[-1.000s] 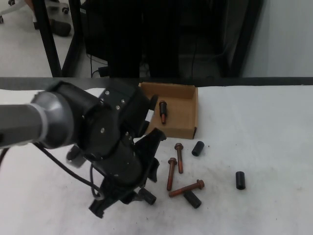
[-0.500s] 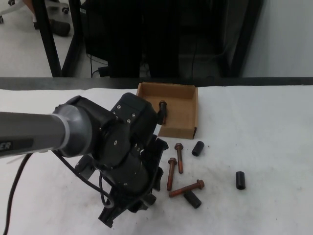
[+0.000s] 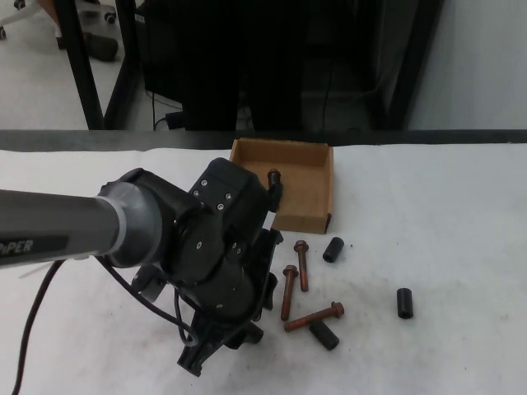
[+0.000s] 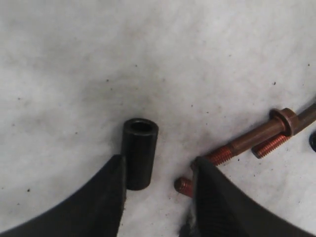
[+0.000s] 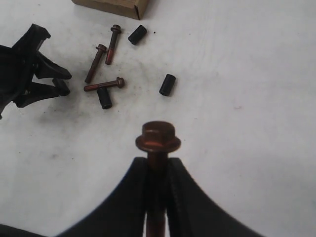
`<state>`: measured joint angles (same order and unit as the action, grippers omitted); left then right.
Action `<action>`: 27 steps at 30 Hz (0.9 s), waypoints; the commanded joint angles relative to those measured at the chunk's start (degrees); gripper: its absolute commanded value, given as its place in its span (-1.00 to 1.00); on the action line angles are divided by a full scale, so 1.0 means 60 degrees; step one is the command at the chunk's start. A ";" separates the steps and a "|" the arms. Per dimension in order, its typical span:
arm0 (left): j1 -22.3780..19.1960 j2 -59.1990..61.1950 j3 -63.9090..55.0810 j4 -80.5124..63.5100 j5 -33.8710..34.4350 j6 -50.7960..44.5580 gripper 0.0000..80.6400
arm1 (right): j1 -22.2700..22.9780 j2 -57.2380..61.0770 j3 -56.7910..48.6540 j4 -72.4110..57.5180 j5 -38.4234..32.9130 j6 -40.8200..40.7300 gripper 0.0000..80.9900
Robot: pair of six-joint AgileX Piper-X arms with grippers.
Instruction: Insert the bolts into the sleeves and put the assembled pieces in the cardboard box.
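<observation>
Sleeve [image 4: 139,153] sits on the smudged white bench [image 3: 445,214] between the left gripper's [image 4: 159,172] spread fingers, against one of them. That arm bends low beside loose bolts [image 3: 301,265]. The right gripper [image 5: 157,170] clenches a bolt [image 5: 158,138]. The cardboard box [image 3: 300,220] stands behind, with dark frame legs [image 3: 78,66] beyond.

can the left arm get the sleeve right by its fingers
Probably yes: the left gripper is open with the sleeve between its fingers, nothing over it. A bolt tip lies close to one finger.
</observation>
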<state>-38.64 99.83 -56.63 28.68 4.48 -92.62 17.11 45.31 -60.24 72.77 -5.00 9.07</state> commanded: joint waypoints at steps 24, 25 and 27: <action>-0.0152 0.0035 -0.0040 0.0488 -0.0666 -0.0349 -0.04 | 0.0011 -0.0037 0.0012 -0.0537 -0.0088 -0.0074 -1.00; -0.0152 0.0035 -0.0040 0.0452 -0.0694 -0.0349 -0.04 | 0.0011 -0.0037 0.0012 -0.0537 -0.0088 -0.0074 -1.00; -0.0152 0.0035 -0.0040 0.0440 -0.0692 -0.0349 -0.04 | 0.0011 -0.0037 0.0012 -0.0537 -0.0088 -0.0074 -1.00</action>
<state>-39.38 99.89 -56.63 31.54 1.32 -94.27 17.11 45.31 -60.09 70.02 -5.00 9.07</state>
